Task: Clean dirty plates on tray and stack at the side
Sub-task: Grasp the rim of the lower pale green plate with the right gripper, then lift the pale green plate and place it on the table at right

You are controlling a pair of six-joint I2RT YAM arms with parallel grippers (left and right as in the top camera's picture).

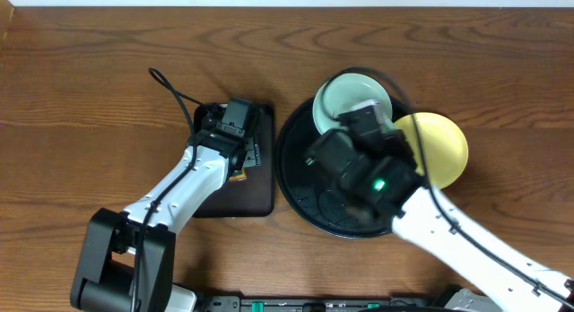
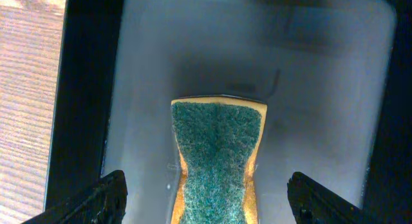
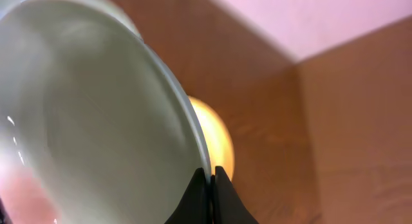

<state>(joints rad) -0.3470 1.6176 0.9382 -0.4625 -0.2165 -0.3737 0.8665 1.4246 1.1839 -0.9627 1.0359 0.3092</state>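
Left gripper (image 2: 214,201) is hovering released over the sponge (image 2: 217,153) in the rectangular tray (image 2: 87,89). Right gripper (image 3: 210,185) is clenching the mint plate (image 3: 96,121) by its rim, yellow plate (image 1: 439,146) just right.

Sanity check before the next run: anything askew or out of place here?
Mint plate is tilted, pinched at its rim by the right claw, not flat on the round tray. Yellow plate sits out by the tray's right rim. No spill visible.
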